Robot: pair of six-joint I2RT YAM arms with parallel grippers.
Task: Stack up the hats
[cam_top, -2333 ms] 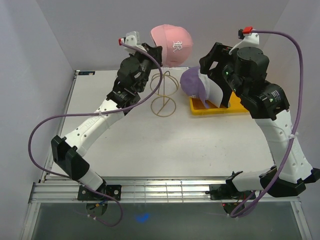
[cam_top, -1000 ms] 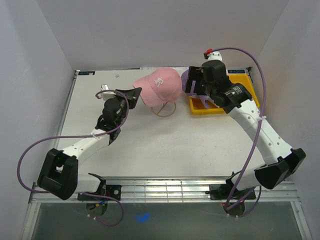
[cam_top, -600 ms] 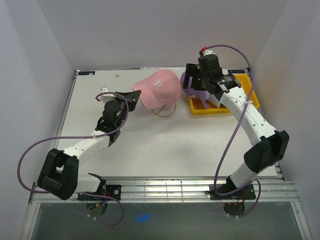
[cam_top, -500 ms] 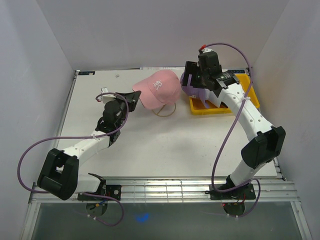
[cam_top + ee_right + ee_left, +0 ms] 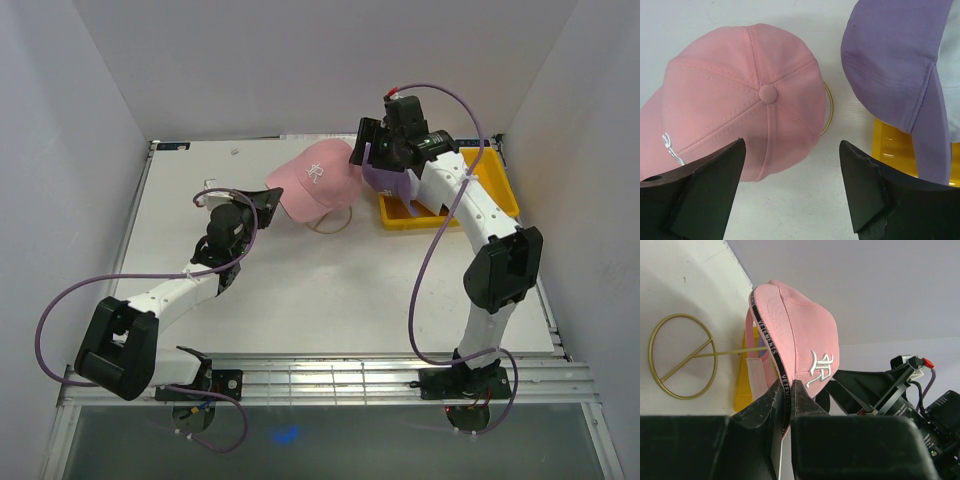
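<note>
In the overhead view the pink cap [image 5: 318, 180] sat at the upper middle of the frame, over the gold wire stand [image 5: 331, 222]. The stand's round base ring peeked out below the crown on the white table [image 5: 320, 300]. The brim pointed toward the left of the frame, where the left gripper [image 5: 268, 197] had it pinched at the edge.

The left wrist view showed this close up. The left gripper [image 5: 786, 387] sat at the bottom middle, its two dark fingers pressed together on the black-trimmed rim of the brim. The pink cap [image 5: 800, 335] rose above them, its white stitched logo facing the camera. The wire stand [image 5: 682, 357] lay at the left of that frame, a thin rod running from its ring toward the cap. A corner of the yellow tray [image 5: 746, 390] showed behind the cap.

The right gripper [image 5: 368, 150] hung at the upper middle-right of the overhead frame, above the gap between the pink cap and the purple cap [image 5: 385, 180]. The purple cap rested at the left end of the yellow tray [image 5: 503, 205].

From the right wrist, the right gripper [image 5: 790, 185] was spread wide, its two fingers well apart over the table. The pink cap [image 5: 745, 100] filled the left of that frame and the purple cap [image 5: 895, 55] the upper right. A strip of white cap [image 5: 952, 85] showed at the right edge and a bit of yellow tray [image 5: 887, 142] lower down. An arc of the wire stand [image 5: 827, 112] showed just beside the pink crown.
</note>
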